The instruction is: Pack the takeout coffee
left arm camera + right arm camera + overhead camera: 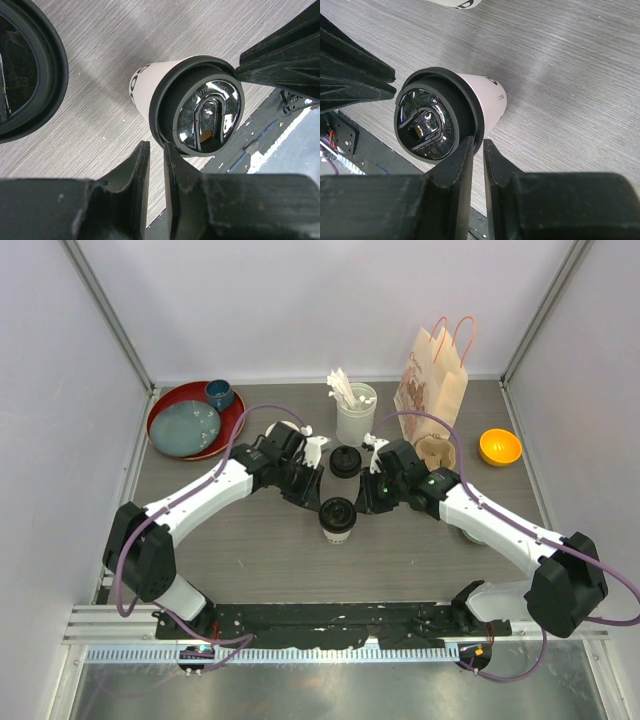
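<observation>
The front cup (338, 532) stands upright on the table (250, 550), about midway between the two arms. It is a white paper cup closed by a black lid (202, 112), so what is inside cannot be seen. The back cup (345, 462) stands just behind it, a little apart, and also wears a black lid.

The left gripper (155, 150) reaches in from the cup's left side and the right gripper (476, 147) from its right. In each wrist view the two fingers are drawn close together, with only a thin slit between them. Their tips sit right at the rim of the lid. Whether either pair pinches that rim or only touches it, I cannot tell.

Raised letters curve around the lid's shiny centre. "CAUTION" can be partly made out in the left wrist view. The dark print on the cup's side is cut off by the lid and cannot be read.

Further back, a white tub (356, 422) holds a bunch of white sticks (342, 388). To its right stands a paper bag (432, 380) with orange handles and a brown print too small to read. A tan cup carrier (437, 452) sits at the bag's foot. An orange bowl (499, 447) lies well to the right. At the back left, a red tray (165, 400) carries a blue plate (185, 427) and a small blue cup (219, 393).
</observation>
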Available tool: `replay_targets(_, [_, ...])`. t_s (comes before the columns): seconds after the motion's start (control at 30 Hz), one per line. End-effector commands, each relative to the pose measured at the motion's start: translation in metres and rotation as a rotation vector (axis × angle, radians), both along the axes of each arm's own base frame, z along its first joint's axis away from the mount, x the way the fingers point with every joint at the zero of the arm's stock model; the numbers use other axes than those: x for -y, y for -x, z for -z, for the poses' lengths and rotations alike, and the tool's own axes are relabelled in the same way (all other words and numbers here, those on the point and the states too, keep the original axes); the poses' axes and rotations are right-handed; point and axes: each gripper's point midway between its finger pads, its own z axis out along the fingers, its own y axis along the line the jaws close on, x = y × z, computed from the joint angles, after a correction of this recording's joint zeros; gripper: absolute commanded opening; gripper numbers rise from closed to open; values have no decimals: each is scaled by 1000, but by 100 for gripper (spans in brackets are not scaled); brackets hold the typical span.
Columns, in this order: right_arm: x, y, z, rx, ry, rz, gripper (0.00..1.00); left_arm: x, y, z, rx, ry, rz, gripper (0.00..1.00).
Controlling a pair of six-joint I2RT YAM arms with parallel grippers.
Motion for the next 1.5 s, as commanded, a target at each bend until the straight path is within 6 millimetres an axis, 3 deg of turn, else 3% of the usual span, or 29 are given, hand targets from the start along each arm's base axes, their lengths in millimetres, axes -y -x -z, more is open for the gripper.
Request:
replay_targets(0.0, [-3, 2, -5, 10, -39, -12, 20, 11, -2, -7, 3, 68, 11, 21])
replay_targets(0.27, [-7, 6, 9, -29, -52, -31, 19, 17, 3, 6, -65, 75, 23, 20])
replay_targets(0.5, [-7, 10, 26, -65, -58, -24, 15, 17, 8, 32, -150, 56, 7, 14])
replay_targets(0.7, [13, 23, 69, -155, 4, 20, 4, 12, 15, 50, -190, 29, -6, 6])
replay_targets(0.9, [25, 40, 99, -219, 43, 42, 1, 4, 22, 71, -234, -20, -23, 0])
replay_targets(1.3, [45, 48, 108, -239, 105, 80, 1, -18, 34, 118, -319, -157, -65, 0])
replay_targets(1.4, [47, 49, 111, -247, 113, 78, 1, -17, 35, 122, -339, -163, -63, 0])
replay_targets(1.47, [43, 46, 103, -227, 93, 68, 1, -12, 29, 113, -321, -144, -59, 0])
